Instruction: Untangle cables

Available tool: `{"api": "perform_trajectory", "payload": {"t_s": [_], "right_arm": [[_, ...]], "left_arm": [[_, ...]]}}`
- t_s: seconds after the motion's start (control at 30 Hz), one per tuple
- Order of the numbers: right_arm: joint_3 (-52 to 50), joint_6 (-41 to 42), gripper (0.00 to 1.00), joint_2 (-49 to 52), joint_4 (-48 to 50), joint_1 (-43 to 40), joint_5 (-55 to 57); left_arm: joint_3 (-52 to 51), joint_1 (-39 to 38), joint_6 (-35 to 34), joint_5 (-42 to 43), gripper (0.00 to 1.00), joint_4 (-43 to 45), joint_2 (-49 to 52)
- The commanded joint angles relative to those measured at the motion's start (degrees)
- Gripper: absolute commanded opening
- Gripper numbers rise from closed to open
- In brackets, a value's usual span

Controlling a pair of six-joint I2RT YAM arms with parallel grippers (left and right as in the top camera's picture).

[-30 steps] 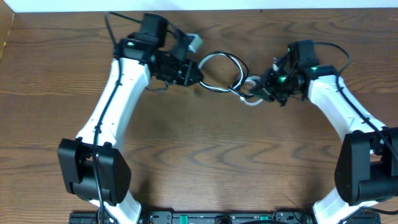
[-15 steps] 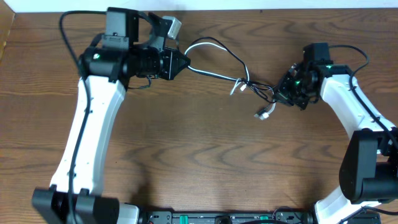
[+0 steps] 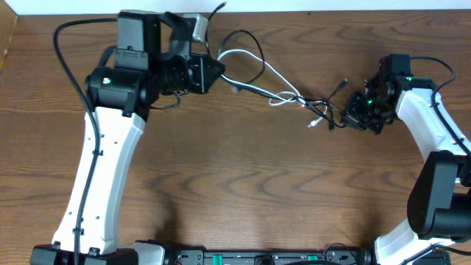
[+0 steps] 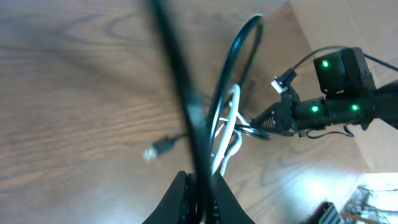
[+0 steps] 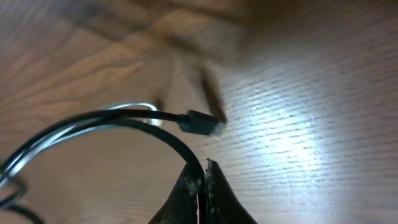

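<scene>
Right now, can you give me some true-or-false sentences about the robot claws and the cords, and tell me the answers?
1. The left claw is shut on the thin black cord. True.
2. The right claw is open and holds nothing. False: it is shut on the thin black cord.
3. The thin white cord lies far apart from the black one. False: the two are tangled together between the claws.
4. The tabletop is brown wood. True.

Black, white cables (image 3: 284, 94); woodgrain table (image 3: 221, 177)
</scene>
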Motion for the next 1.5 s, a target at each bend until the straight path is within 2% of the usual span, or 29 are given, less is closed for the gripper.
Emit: {"api": "perform_trajectory", "payload": {"t_s": [0.0,0.1,0.33,0.43,0.53,0.63,0.8,0.83,0.87,1.0,1.13,1.23,1.27,1.3,1.47], "right_arm": [[0.1,-3.8,0.01,0.7,-0.7,-0.8,1.1],[0.1,-5.6,0.01,0.7,-1.7,-0.8,-0.4],[0.1,-6.2,0.01,0.7,-2.6,-0.8,-0.1],[0.1,-6.2,0.01,0.7,-3.0,-0.8,-0.2],[0.1,-6.3,0.01,0.7,-3.4,-0.8,-0.2],[0.1,-6.7,0.01,0.7,-3.8,-0.8,-0.2],[0.1,-7.7,0.02,0.7,-4.1,-0.8,-0.4],[0.1,-7.8,0.04,0.7,-4.1,-0.8,-0.4],[0.1,-8.2,0.07,0.7,-4.1,-0.8,-0.6],[0.1,-10.5,0.3,0.7,-4.3,-0.8,-3.5],[0.9,-13.6,0.39,-0.6,-4.4,-0.8,-9.0],[2.2,-14.9,0.47,-3.9,-5.0,-0.8,-9.2],[2.5,-15.3,0.52,-5.6,-5.1,-0.8,-9.2],[2.8,-15.6,0.63,-7.8,-5.1,-0.9,-9.1],[2.8,-15.6,0.86,-16.0,-4.9,-1.6,-6.3]], "left_arm": [[0.4,-1.2,-1.6,-1.2,0.08,-0.7,2.4],[0.4,-2.0,-1.6,-3.1,0.07,-3.0,5.3],[0.4,-2.2,-3.3,-16.6,0.07,-9.9,13.7],[0.4,-2.3,-3.6,-23.7,0.07,-11.1,16.1],[0.4,-2.3,-7.3,-33.3,0.09,-12.2,17.6],[0.4,-2.3,-7.8,-35.6,0.22,-12.7,17.8],[0.4,-2.9,-6.6,-28.4,0.47,-12.6,17.8],[0.4,-3.1,-5.4,-26.6,0.49,-12.6,17.8],[0.4,-3.5,-3.9,-24.1,0.5,-12.4,17.8],[0.4,-5.5,0.2,-15.3,0.53,-11.2,17.8],[0.4,-8.1,0.5,-11.4,0.58,-9.2,17.9],[0.4,-10.1,1.2,-8.8,0.61,-8.2,17.9],[0.4,-10.8,2.4,-7.5,0.62,-8.0,17.9],[0.4,-11.6,3.6,-6.2,0.62,-7.8,17.9],[0.4,-13.9,4.1,-5.3,0.62,-7.4,18.5]]}}
